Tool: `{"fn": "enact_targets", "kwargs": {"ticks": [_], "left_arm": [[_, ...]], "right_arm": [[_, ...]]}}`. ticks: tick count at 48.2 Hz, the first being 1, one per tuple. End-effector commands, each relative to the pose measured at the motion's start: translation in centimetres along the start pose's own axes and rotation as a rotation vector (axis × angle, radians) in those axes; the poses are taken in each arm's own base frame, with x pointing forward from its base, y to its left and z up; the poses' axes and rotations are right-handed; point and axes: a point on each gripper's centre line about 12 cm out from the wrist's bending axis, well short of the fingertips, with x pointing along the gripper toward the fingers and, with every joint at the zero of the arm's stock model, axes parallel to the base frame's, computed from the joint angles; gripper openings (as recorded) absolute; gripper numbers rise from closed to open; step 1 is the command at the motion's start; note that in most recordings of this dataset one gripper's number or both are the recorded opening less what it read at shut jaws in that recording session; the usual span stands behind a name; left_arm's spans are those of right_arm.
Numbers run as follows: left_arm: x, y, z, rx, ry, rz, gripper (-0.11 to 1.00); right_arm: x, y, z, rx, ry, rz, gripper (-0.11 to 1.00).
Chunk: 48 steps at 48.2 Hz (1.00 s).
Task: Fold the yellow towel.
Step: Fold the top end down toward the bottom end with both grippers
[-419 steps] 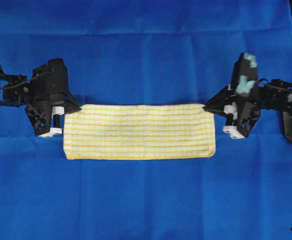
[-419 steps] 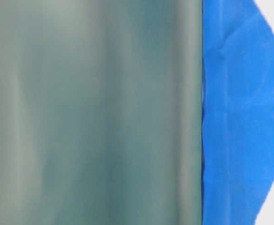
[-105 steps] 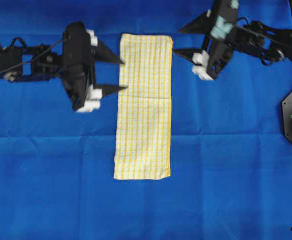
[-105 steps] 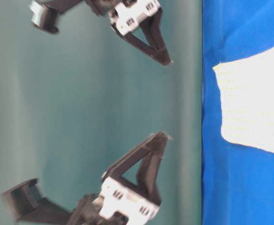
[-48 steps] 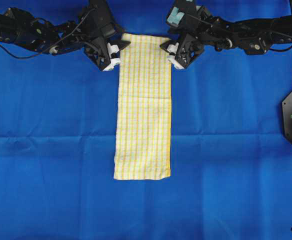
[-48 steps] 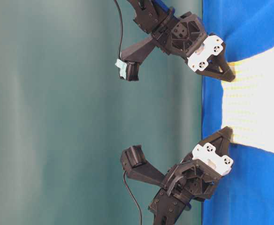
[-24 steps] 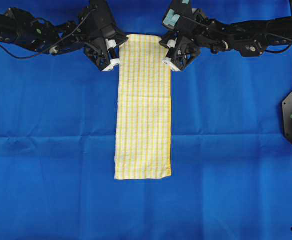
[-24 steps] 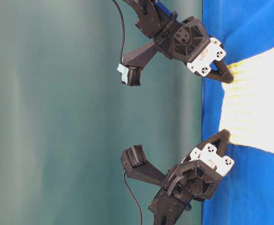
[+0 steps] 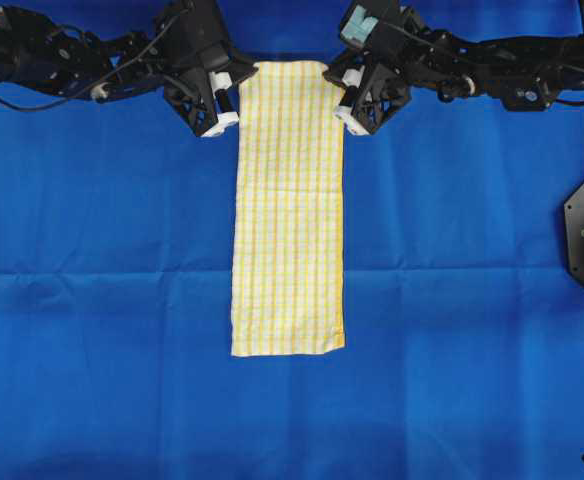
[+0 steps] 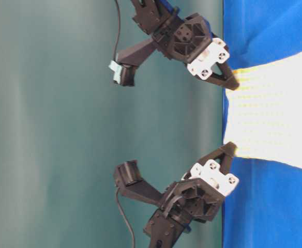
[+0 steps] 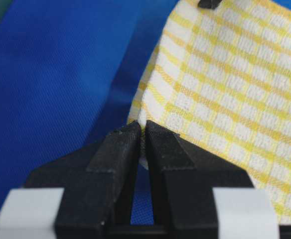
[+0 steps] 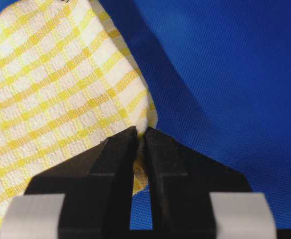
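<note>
Yellow towel [image 9: 288, 200] far corners pinched, left gripper [image 9: 234, 92] and right gripper [image 9: 340, 92] both clamped on cloth; next: lift together, carry toward near hem

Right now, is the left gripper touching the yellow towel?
Touching. The left wrist view shows the left gripper shut on a corner of the yellow towel.
</note>
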Motion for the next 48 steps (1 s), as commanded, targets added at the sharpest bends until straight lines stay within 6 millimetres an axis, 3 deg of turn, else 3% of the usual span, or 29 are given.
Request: {"fn": "enact_targets", "kwargs": {"ticks": [1, 12, 18, 26, 48], "left_arm": [[-0.7, 0.2, 1.6, 0.0, -0.044, 0.005, 0.03], [-0.9, -0.4, 1.5, 0.005, -0.029, -0.01, 0.03], [-1.7, -2.1, 1.3, 0.022, -0.01, -0.047, 0.03], [-3.7, -4.9, 0.8, 0.038, -0.004, -0.11, 0.03], [-9.0, -15.0, -1.0, 0.103, 0.001, -0.356, 0.03]], "right_arm": [[-0.8, 0.1, 1.2, 0.006, -0.043, 0.003, 0.05], [-0.9, 0.5, 1.3, 0.0, -0.043, 0.014, 0.05], [-1.4, 2.1, 0.7, -0.012, -0.031, 0.047, 0.05], [-2.8, 4.7, -1.1, -0.023, -0.01, 0.104, 0.05], [-7.7, 12.9, -6.7, -0.049, -0.002, 0.325, 0.05]]}}
